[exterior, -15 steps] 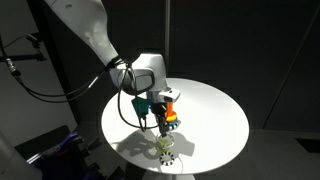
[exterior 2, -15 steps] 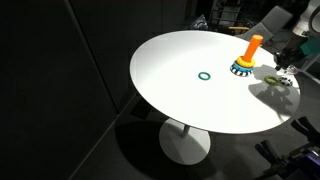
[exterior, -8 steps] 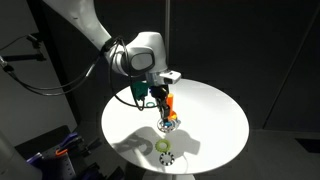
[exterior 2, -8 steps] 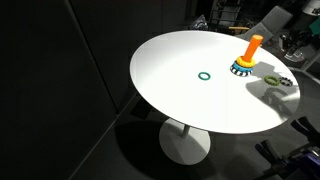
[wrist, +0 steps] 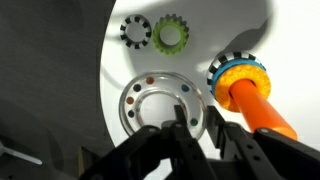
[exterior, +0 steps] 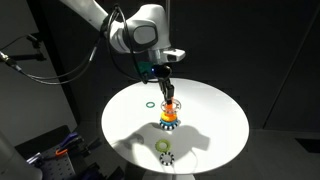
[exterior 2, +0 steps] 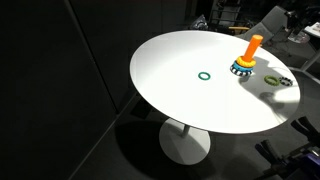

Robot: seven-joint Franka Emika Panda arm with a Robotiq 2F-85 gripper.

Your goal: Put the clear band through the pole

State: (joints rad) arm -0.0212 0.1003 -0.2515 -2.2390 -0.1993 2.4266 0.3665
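The gripper (wrist: 198,120) is closed on the clear band (wrist: 132,106). As far as the wrist view shows, it pinches one side of the rim, so the band hangs in the air above and just beside the pole (wrist: 255,100). The band looks light, thin and fairly stiff, probably slick plastic. A rim pinch seems the sensible hold: it leaves the hole free for the orange peg, though a gentle squeeze is wise lest the band twist or pop out. The pole stands on the round white table (exterior: 215,105), inward from its near edge. A yellow-green ring (exterior: 161,147) and a black-and-white dotted ring (exterior: 167,158) lie at that near edge, and a dark green ring (exterior: 149,104) lies nearer the table's middle.
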